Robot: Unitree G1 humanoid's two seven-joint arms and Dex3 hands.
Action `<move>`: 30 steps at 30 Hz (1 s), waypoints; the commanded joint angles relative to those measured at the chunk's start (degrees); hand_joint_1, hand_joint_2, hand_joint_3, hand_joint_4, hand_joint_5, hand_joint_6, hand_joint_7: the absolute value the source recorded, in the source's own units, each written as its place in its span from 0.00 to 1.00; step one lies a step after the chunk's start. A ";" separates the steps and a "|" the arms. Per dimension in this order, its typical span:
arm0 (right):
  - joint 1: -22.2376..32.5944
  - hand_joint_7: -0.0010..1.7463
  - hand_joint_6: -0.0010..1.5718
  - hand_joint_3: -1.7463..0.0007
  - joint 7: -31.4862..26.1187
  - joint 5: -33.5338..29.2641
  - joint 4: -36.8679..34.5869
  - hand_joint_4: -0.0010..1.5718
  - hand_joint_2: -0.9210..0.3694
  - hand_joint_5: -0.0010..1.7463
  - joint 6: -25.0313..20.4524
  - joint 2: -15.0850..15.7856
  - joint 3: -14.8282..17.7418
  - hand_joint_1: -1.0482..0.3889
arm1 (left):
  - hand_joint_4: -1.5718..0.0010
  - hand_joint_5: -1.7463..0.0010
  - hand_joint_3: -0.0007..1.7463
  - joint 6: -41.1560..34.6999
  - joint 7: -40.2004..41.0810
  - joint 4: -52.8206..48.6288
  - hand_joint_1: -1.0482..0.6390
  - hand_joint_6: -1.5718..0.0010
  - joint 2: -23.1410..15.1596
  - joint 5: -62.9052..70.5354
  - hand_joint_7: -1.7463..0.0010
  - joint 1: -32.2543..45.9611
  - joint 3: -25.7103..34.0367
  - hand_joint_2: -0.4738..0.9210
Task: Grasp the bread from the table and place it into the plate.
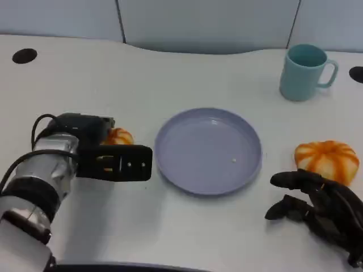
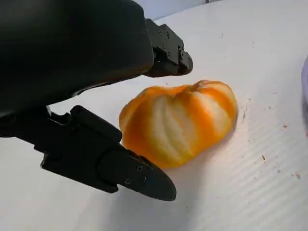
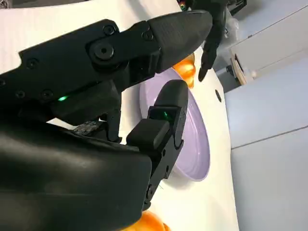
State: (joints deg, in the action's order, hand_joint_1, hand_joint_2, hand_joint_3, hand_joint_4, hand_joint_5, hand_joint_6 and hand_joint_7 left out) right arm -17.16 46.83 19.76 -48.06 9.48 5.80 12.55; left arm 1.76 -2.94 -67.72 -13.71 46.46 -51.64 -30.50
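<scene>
Sitting at the centre of the head view: a lilac plate (image 1: 208,150), bare inside, resting on the white counter (image 1: 170,79). Lying at the left of the frame, just beside the plate's left rim: a small orange-and-white bread (image 1: 119,136), half hidden behind the left hand (image 1: 108,158). Reaching across the lower left from the silver forearm, that left hand, with a flat black finger stretching toward the plate. In the left wrist view, framing the bread (image 2: 179,122) from both sides: black fingers (image 2: 139,175), spread apart, with the near one just beside the crust, contact hard to judge; holding nothing, nothing lifted, the bread lying flat on the counter.

Lying at the right edge of the head view, apart from the plate: a second bread (image 1: 327,160), larger, striped orange and white. Hovering just below it at the lower right: the right hand (image 1: 317,207), fingers loosely apart and gripping nothing, uppermost finger close to the crust. Standing at the upper right: a pale teal mug (image 1: 306,72), handle pointing right. Showing at the far left and right edges of the counter: two dark round holes (image 1: 24,55).
</scene>
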 commanded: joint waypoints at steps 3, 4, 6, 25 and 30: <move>1.80 0.35 0.49 0.94 -0.55 -0.06 0.12 0.42 0.00 0.64 -1.36 0.29 -0.13 0.47 | 1.00 1.00 0.00 0.79 2.64 -4.86 0.24 0.91 0.93 -0.82 1.00 -2.37 -0.85 0.86; 1.85 0.35 0.49 0.94 -0.55 -0.14 0.23 0.42 0.00 0.64 -1.27 0.31 -0.20 0.47 | 1.00 1.00 0.00 0.96 3.00 -5.38 0.24 0.91 1.09 -0.84 0.99 -2.48 -0.93 0.86; 1.88 0.34 0.49 0.93 -0.36 -0.23 0.22 0.41 0.00 0.64 -0.94 0.35 -0.27 0.47 | 1.00 1.00 0.00 1.30 3.40 -6.16 0.24 0.91 1.30 -0.88 0.99 -2.70 -1.17 0.86; 2.77 0.34 0.49 0.94 0.02 0.41 1.13 0.41 0.00 0.62 -1.29 0.67 -0.52 0.45 | 0.89 0.95 0.00 0.18 5.59 -9.91 0.41 0.80 4.19 -1.18 0.97 -2.00 -3.80 0.85; 3.35 0.34 0.49 0.93 -0.05 0.72 2.23 0.41 0.00 0.63 -2.14 0.69 -0.60 0.46 | 0.83 0.93 0.01 0.00 6.87 -10.21 0.48 0.74 4.79 -2.16 0.96 -0.85 -3.15 0.88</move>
State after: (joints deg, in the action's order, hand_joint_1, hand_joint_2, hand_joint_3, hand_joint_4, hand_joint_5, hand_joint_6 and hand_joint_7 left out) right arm -15.53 47.22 20.78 -46.13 8.81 5.80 12.14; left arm 2.04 3.33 -76.93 -9.22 45.06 -53.78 -33.99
